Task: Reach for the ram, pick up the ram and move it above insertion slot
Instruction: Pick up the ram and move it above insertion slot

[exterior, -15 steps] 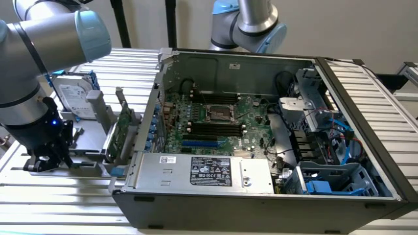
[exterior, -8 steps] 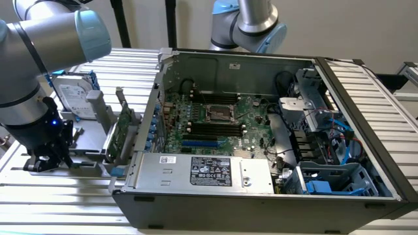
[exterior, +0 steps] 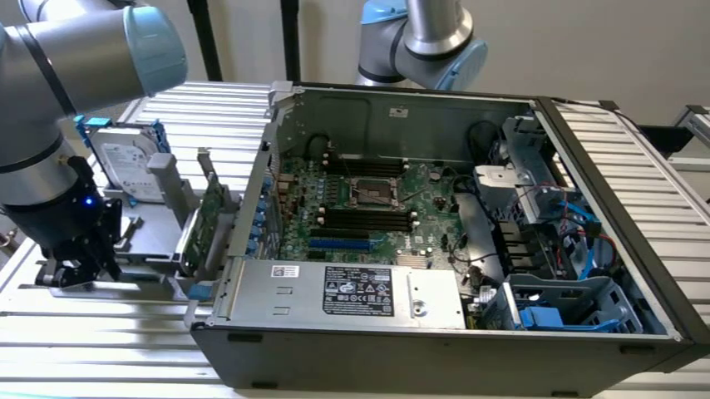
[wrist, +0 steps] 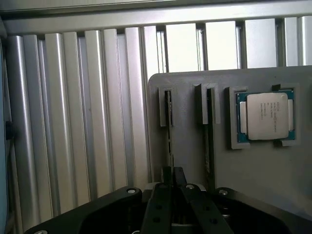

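Observation:
The ram (wrist: 169,127) stands on edge in a narrow slot of a grey holder plate (wrist: 263,170), so I see it as a thin dark line. My gripper (wrist: 173,178) is right over its near end, and the fingers sit close together with the stick's edge running in between them. In the exterior view the gripper (exterior: 69,270) is down low on the grey holder (exterior: 145,249) at the exterior view's left, beside the open computer case. The motherboard's long black insertion slots (exterior: 367,220) lie inside the case, well away from the gripper.
A second thin stick (wrist: 208,136) stands in the neighbouring slot, and a processor chip (wrist: 265,116) lies in a recess beyond it. A larger green card (exterior: 205,224) and a hard drive (exterior: 128,162) stand in the holder. The case wall (exterior: 261,191) rises between holder and motherboard.

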`<state>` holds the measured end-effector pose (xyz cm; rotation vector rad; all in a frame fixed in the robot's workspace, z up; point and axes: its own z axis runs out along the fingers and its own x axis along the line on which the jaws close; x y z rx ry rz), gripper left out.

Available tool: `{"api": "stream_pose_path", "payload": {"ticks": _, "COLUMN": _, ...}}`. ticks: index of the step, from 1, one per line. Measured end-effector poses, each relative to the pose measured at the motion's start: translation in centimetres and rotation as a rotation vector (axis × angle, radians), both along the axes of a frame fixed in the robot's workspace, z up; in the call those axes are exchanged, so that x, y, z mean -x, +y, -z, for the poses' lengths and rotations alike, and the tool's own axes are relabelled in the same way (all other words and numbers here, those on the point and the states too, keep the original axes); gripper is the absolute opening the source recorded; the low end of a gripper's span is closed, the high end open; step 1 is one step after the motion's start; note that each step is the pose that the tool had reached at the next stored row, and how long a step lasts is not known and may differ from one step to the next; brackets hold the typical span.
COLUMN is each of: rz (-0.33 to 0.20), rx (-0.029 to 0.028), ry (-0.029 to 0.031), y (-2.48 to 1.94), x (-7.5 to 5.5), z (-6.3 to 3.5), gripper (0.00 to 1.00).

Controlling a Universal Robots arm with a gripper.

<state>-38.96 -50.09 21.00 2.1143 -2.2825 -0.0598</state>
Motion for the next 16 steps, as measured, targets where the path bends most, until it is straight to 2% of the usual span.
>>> {"api": "stream_pose_path", "payload": {"ticks": 8, "rz": 0.000, "rx": -0.0004, "ry": 0.0000, "y": 0.00, "x": -0.2, "z": -1.61, "gripper": 0.13}}
{"api": "stream_pose_path", "payload": {"ticks": 13, "rz": -0.002, "rx": -0.0028, "ry": 0.0001, "y": 0.00, "x": -0.3, "z": -3.15, "gripper": 0.13}}
{"api": "stream_pose_path", "payload": {"ticks": 16, "rz": -0.007, "rx": -0.0063, "ry": 0.0001, "y": 0.00, "x": -0.5, "z": -4.42, "gripper": 0.13}}
